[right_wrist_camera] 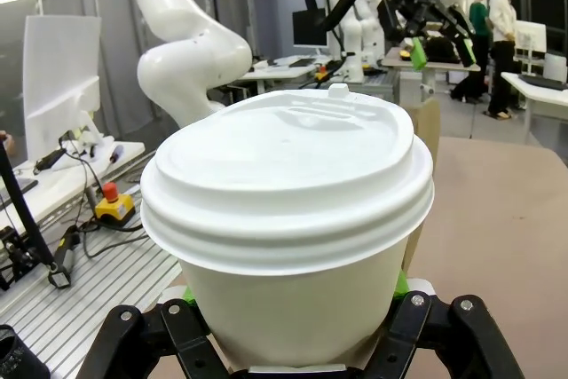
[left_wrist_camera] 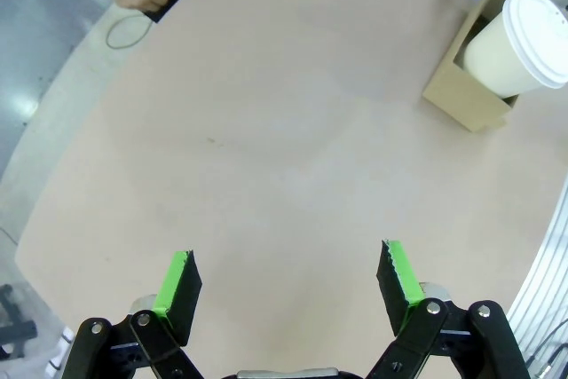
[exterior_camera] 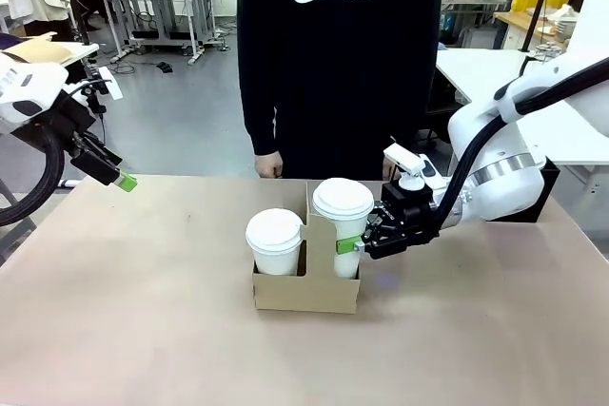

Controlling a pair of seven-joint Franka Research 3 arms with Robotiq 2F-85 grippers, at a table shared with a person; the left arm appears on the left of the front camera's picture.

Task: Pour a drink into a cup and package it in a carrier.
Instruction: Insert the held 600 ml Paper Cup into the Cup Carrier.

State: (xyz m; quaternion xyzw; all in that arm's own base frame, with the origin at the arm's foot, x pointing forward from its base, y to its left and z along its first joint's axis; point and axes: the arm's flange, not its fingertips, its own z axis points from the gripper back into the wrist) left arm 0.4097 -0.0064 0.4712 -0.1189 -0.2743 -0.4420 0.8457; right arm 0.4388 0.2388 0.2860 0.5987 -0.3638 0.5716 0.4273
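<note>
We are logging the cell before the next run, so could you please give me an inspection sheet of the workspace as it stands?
Surface: tan table, bare apart from the carrier.
Job's things: brown carrier mid-table; left cup, lidded, seated in its left slot; right cup, lidded, in the right slot.
Clutter: nothing seen on the table.
Grippers: left gripper open and empty above the table's left edge; right gripper shut on the right cup, fingers at its side.
Cables: black hose along the right arm; a loop of cord on the floor.
Surroundings: person in black standing at the far side, hand at the table edge; benches behind.
</note>
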